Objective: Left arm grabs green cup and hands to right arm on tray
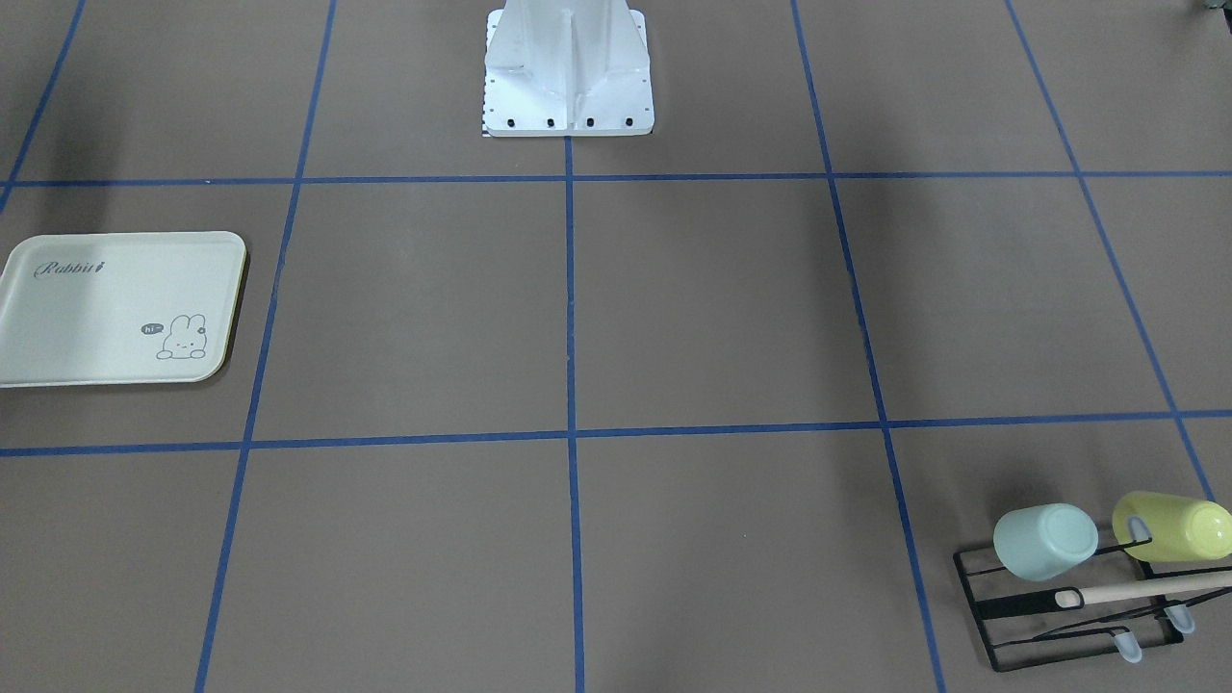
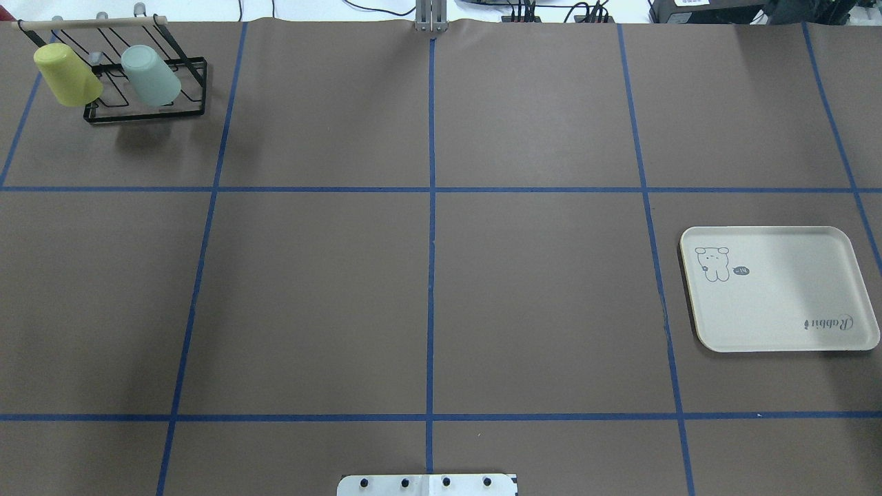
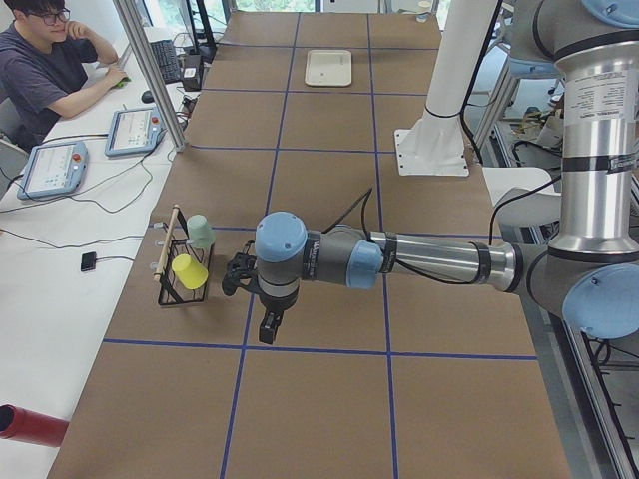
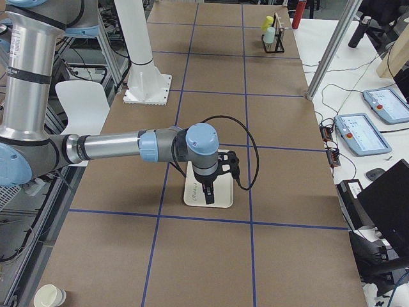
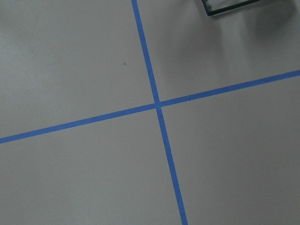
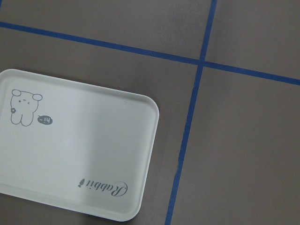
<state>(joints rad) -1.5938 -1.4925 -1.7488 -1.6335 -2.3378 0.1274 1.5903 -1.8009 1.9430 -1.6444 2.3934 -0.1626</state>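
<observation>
The pale mint green cup point(image 1: 1044, 541) hangs tilted on the black wire rack point(image 1: 1059, 630) next to a yellow-green cup point(image 1: 1174, 526). It also shows in the overhead view point(image 2: 150, 74) at the far left corner and in the left side view point(image 3: 201, 232). The cream tray point(image 2: 778, 296) lies empty on the robot's right side; it fills the left part of the right wrist view point(image 6: 84, 154). My left gripper point(image 3: 268, 327) hangs above the table a short way from the rack. My right gripper point(image 4: 208, 192) hangs above the tray point(image 4: 222, 192). I cannot tell whether either is open or shut.
The rack point(image 2: 145, 114) has a wooden bar on top; its corner shows in the left wrist view point(image 5: 225, 7). The robot's white base point(image 1: 568, 72) stands at the table's edge. An operator point(image 3: 45, 60) sits at a side desk. Blue tape lines grid the brown table.
</observation>
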